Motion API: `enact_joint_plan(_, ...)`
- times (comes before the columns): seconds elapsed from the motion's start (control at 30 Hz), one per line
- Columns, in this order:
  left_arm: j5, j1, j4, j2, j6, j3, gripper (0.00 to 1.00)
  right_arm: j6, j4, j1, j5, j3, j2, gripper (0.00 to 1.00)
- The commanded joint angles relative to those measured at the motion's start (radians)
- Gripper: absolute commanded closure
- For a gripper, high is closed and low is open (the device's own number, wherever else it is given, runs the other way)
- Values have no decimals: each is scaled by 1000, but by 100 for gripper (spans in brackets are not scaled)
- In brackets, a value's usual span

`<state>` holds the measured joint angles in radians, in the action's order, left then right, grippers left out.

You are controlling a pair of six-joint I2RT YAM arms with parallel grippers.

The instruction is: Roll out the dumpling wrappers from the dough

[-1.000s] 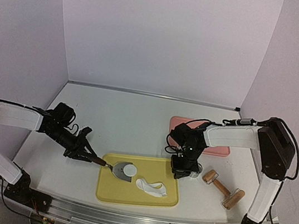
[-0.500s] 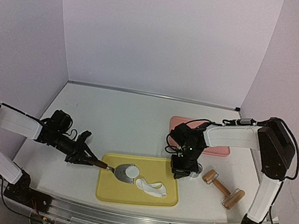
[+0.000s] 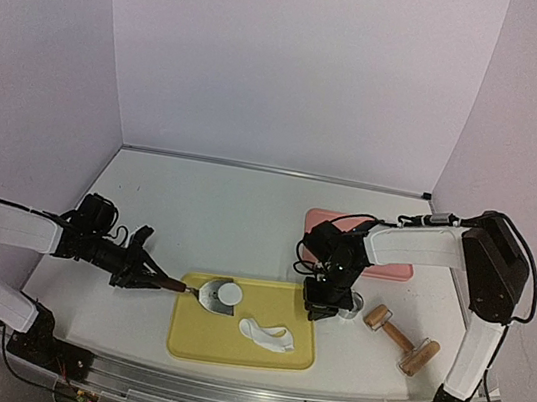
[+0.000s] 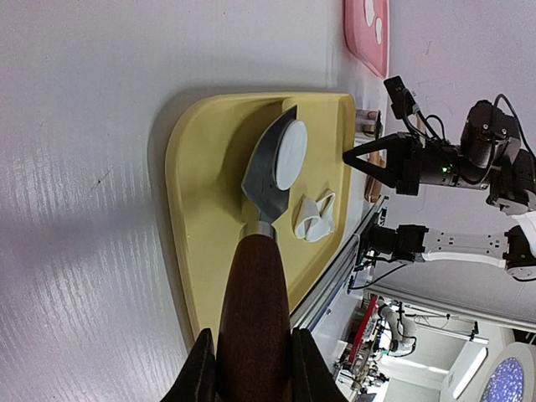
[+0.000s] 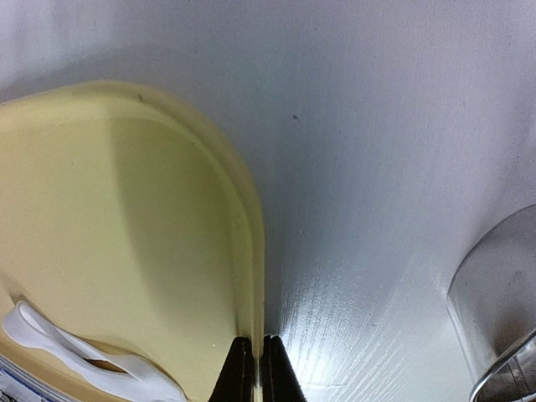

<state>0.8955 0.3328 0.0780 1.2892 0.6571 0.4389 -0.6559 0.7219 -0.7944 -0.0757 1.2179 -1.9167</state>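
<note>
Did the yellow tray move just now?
Yes. The yellow plastic tray slid a little to the left, away from the wooden rolling pin, which stayed put.

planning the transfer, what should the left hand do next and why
Probably lift the spatula in the left hand clear of the yellow tray, keeping it level: the wrapper sits on its blade and the right hand pinches the tray rim.

- One wrapper [image 3: 230, 288] — a small, flat, round white disc. It lies on the spatula blade [image 4: 261, 172], over the far left part of the yellow tray [image 3: 226, 348].
- Two more wrappers [image 4: 368, 10] — white discs lying flat on the pink tray [image 4: 360, 38], partly cut off by the frame edge.
- The dough [image 3: 269, 336] is an irregular folded white strip. It lies in the yellow tray's near right part, apart from the blade.
</note>
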Motion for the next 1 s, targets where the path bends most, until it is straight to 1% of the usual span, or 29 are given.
enact_joint_plan(0.0,34,-5,34,-42,11,53,100,-12,2,-9,7,35,4,100)
enact_joint_plan(0.13,36,-8,129,-48,21,124,100,-13,7,-9,19,37,23,99)
enact_joint_plan(0.23,27,-7,192,-42,19,170,100,-12,12,-9,24,41,33,94)
enact_joint_plan(0.3,16,-9,235,-42,23,213,100,-12,15,-9,24,46,44,92)
enact_joint_plan(0.33,14,-9,248,-40,31,233,100,-12,18,-8,22,48,48,89)
enact_joint_plan(0.37,12,-9,261,-39,42,258,100,-12,22,-9,21,53,55,81)
enact_joint_plan(0.4,7,-9,267,-36,50,271,100,-13,24,-8,21,54,59,76)
enact_joint_plan(0.43,4,-9,278,-26,68,299,100,-17,28,-9,25,55,68,68)
enact_joint_plan(0.53,0,-9,290,1,96,353,100,-20,39,-9,42,60,98,58)
enact_joint_plan(0.6,-7,-9,320,39,97,418,100,-19,56,-8,59,71,133,52)
enact_joint_plan(0.7,-16,-9,328,89,111,494,100,-12,94,-5,102,98,185,47)
enact_joint_plan(0.8,-26,-6,313,154,130,557,100,-12,130,24,115,110,225,46)
enact_joint_plan(0.87,-46,3,306,206,141,623,100,-5,147,66,115,112,263,46)
enact_joint_plan(0.97,-90,46,287,286,161,714,100,25,179,122,132,112,307,45)
